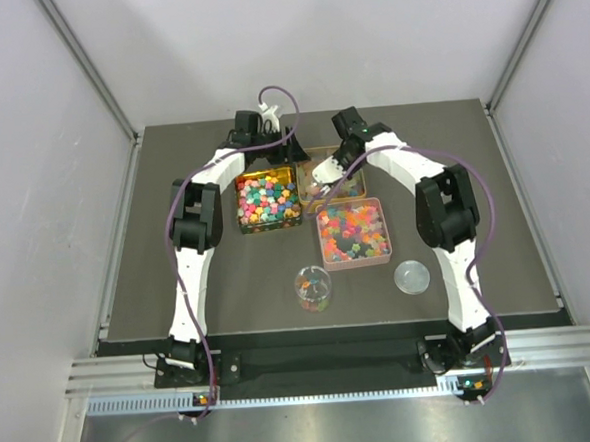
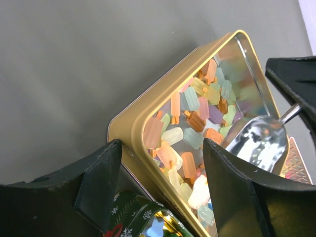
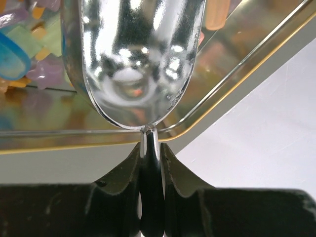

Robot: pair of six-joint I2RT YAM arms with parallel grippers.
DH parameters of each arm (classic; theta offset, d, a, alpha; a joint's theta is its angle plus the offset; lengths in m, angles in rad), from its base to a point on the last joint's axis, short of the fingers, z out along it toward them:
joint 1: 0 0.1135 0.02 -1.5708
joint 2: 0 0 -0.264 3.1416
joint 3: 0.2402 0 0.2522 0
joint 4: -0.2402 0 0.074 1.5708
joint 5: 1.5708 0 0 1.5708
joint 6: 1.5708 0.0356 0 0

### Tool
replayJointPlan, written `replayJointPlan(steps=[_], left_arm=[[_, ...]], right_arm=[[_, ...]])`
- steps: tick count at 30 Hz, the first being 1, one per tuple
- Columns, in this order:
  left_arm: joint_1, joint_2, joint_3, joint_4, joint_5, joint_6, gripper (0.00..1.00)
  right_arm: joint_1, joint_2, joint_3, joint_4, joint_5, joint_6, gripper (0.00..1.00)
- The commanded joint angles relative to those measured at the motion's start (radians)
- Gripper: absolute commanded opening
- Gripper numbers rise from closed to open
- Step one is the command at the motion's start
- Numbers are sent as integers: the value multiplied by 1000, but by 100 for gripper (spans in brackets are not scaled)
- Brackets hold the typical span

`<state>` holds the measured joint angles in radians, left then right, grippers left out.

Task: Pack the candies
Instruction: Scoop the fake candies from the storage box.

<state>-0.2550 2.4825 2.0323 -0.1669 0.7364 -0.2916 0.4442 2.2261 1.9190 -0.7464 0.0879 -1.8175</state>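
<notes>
The candies (image 2: 190, 121) in play are small translucent ice-lolly shapes in pink, green, orange and yellow, heaped loose in the near corner of the gold tin (image 2: 129, 126). Other candies lie in the green tin and the pink tin (image 1: 386, 231), and a few sit in the clear cup (image 1: 313, 288) beside its lid (image 1: 412, 276). They look very light and smooth. They are probably a little soft and prone to slide or scatter, so pinching them one at a time would be fiddly. It is better to lift them from below than to grip them. The right gripper (image 3: 150, 148) has its fingers pressed together on the thin handle of the metal scoop (image 2: 259, 143). The scoop's bowl is empty and sits low inside the tin, beside the pile. The left gripper (image 2: 162, 144) has its fingers spread apart, one outside the tin's corner wall and one over the candies. I judge that wall the best place to steady the light tin, which may skid when the scoop pushes in.
</notes>
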Motion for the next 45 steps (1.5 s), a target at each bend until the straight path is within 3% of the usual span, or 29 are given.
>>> replayJointPlan(steps=[1, 10, 30, 34, 39, 45], left_arm=[[-4, -74, 48, 82, 46, -23, 71], [-3, -79, 49, 98, 60, -46, 70], [22, -76, 65, 141, 77, -83, 70], [26, -76, 62, 139, 77, -80, 69], [26, -82, 60, 136, 75, -73, 70], [28, -80, 71, 122, 64, -58, 70]], right_arm=[[36, -13, -3, 64, 76, -31, 0], [53, 33, 9, 168, 177, -72, 0], [100, -49, -126, 119, 47, -25, 0], [88, -17, -45, 49, 20, 67, 0], [59, 85, 173, -88, -43, 191, 0], [25, 92, 161, -81, -85, 306, 0]])
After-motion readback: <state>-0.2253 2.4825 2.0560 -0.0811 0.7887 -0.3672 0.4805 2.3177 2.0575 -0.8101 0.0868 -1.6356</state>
